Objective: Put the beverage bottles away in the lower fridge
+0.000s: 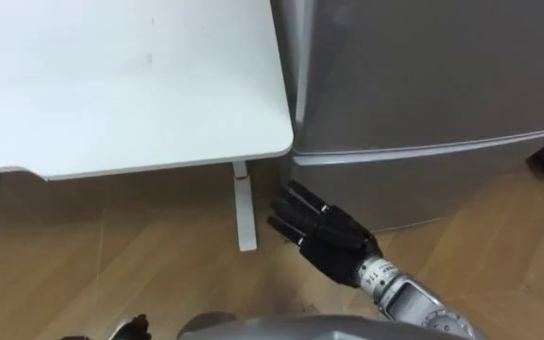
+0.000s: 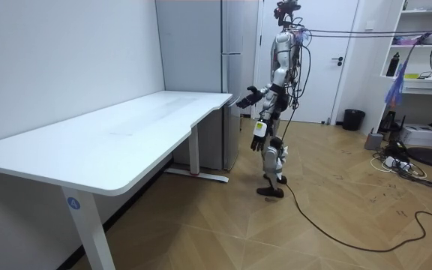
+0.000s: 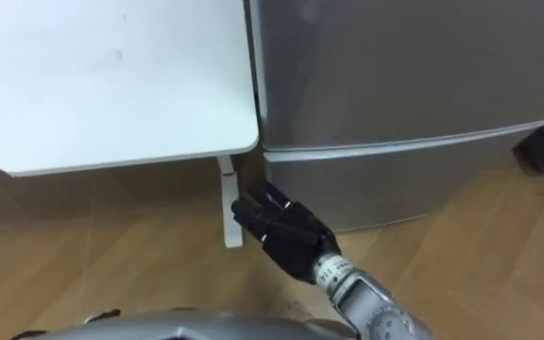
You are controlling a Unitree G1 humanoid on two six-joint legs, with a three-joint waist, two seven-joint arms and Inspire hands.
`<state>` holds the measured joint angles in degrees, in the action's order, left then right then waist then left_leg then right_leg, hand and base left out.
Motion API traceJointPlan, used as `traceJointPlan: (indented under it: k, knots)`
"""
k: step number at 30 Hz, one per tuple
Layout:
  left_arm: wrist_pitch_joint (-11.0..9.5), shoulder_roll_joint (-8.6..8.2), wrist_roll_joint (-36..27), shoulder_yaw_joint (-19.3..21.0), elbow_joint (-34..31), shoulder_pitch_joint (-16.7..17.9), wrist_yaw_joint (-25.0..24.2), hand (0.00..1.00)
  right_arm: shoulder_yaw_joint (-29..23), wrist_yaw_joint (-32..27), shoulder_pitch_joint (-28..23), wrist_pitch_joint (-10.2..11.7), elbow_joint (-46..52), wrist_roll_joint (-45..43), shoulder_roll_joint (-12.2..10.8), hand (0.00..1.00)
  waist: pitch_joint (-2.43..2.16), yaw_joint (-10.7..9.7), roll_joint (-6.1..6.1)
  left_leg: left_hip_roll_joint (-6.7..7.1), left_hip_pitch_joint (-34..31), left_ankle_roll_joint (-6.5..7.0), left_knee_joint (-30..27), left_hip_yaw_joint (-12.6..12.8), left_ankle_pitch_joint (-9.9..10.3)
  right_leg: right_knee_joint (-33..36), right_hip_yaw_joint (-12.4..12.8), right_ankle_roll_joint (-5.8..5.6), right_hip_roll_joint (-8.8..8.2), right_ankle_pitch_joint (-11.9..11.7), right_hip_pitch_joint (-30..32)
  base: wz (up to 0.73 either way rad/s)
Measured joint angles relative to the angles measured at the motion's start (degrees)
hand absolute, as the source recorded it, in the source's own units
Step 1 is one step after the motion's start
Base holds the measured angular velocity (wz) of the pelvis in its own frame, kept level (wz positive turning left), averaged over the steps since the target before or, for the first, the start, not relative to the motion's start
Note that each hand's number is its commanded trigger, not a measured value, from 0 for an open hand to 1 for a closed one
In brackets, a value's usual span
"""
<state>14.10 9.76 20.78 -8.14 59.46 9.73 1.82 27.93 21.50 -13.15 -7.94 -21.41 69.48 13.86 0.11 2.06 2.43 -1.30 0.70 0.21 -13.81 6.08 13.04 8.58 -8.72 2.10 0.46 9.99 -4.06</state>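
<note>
Fridge (image 1: 423,66) doors closed, a humanoid robot stands on the wood floor (image 1: 111,255) at the corner where the tall grey appliance, upper right of its head camera's frame, meets the white counter (image 1: 111,85), upper left. The lower door (image 1: 414,189), where the drinks are bound, sits closed beneath a pale seam (image 1: 423,149) at centre right. Neither hand carries a drink, and the counter top is bare. The right hand (image 1: 327,234), lower centre, is held out toward that door, fingers straight and spread, empty, near the panel but apart from it. The left hand (image 2: 258,140) hangs by the robot's hip, mid-frame in the room view; it is open. From across the room the door looks a stiff, weighty slab with a smooth, slippery face and probably a seal that resists. The sensible hold is the lip along the seam, where fingers can hook behind it, though which side it swings from cannot be told. The drinks themselves would likely be light, hard and slick.
</note>
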Motion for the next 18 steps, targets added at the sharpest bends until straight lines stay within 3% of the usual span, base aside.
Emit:
traceJointPlan:
  k: [2,3,11,15,18]
  knots:
    - [0.6,-0.07,0.0,-0.1,0.0,0.1,0.1,0.00,0.0,1.2,0.1,-1.1,0.0,-1.1,0.0,0.00,0.00,0.4,2.00,0.01,-0.2,0.01,-0.1,-0.2,0.0,0.0,-0.3,-0.02,0.32,0.0,-0.1,0.04]
    - [0.6,-0.16,0.0,-0.3,0.0,0.2,0.1,0.00,0.0,1.5,0.1,-1.3,0.0,-1.4,0.0,0.00,0.01,0.5,2.20,0.02,-0.3,0.05,-0.1,-0.2,0.1,0.0,-0.4,-0.04,0.30,0.0,-0.1,0.00]
    - [0.9,-0.11,-0.1,-0.5,-0.1,-0.2,1.7,0.00,-0.1,5.5,0.9,-2.2,-6.6,-9.2,1.9,0.00,-0.02,1.4,0.01,0.36,-0.6,0.50,0.2,-1.4,0.4,0.2,-1.6,-0.46,-0.12,-0.3,-0.3,0.07]
    - [1.0,0.00,-0.2,0.1,-0.1,1.0,1.7,0.00,-2.8,6.0,1.6,-2.7,-14.4,-21.5,2.3,0.00,-0.04,0.3,0.48,0.53,-0.2,0.47,0.2,-2.3,0.3,0.0,-3.0,-0.50,-0.21,-0.3,-1.4,0.15]
    - [0.9,0.00,-0.3,0.1,-0.7,1.6,1.7,0.00,-4.6,5.9,1.6,-2.8,-18.2,-25.0,2.3,0.00,-0.04,-0.1,0.84,0.72,-0.1,0.51,0.1,-3.3,0.3,0.0,-3.1,-0.52,-0.28,-0.3,-1.6,0.11]
